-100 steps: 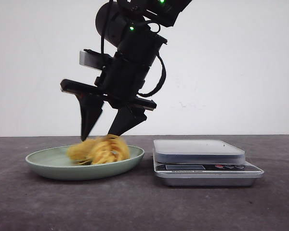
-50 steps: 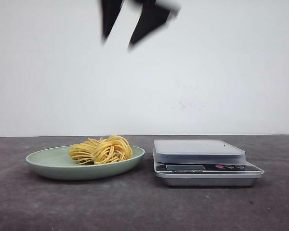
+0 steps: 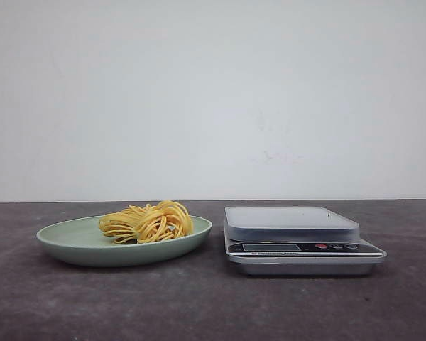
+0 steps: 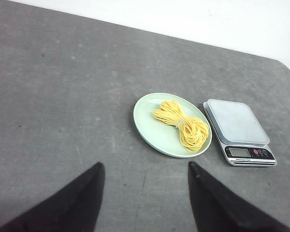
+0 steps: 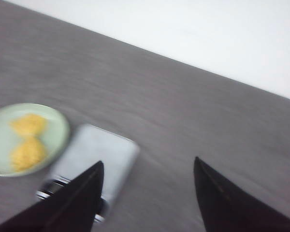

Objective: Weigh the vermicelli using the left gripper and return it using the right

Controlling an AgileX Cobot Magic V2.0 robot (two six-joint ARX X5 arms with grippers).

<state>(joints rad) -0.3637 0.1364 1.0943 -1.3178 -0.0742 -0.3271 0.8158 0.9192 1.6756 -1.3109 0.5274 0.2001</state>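
Observation:
The vermicelli (image 3: 148, 222), a small clump of golden-yellow noodle loops, lies on the pale green plate (image 3: 71, 238) at the left of the table. It also shows in the left wrist view (image 4: 182, 124) on the plate (image 4: 150, 126), and blurred in the right wrist view (image 5: 26, 140). The silver scale (image 3: 298, 238) stands just right of the plate, its pan bare. My left gripper (image 4: 145, 166) is open and empty, high above the table and well back from the plate. My right gripper (image 5: 148, 165) is open and empty, high above the table and back from the scale (image 5: 94, 164). Neither gripper shows in the front view.
The dark grey tabletop (image 3: 213, 305) runs to a white wall behind. The scale's display and buttons (image 4: 249, 152) face the front. The right wrist view is blurred by motion.
The arm that stood over the plate with its fingers at the vermicelli has risen out of the front view. The vermicelli stays on the plate.

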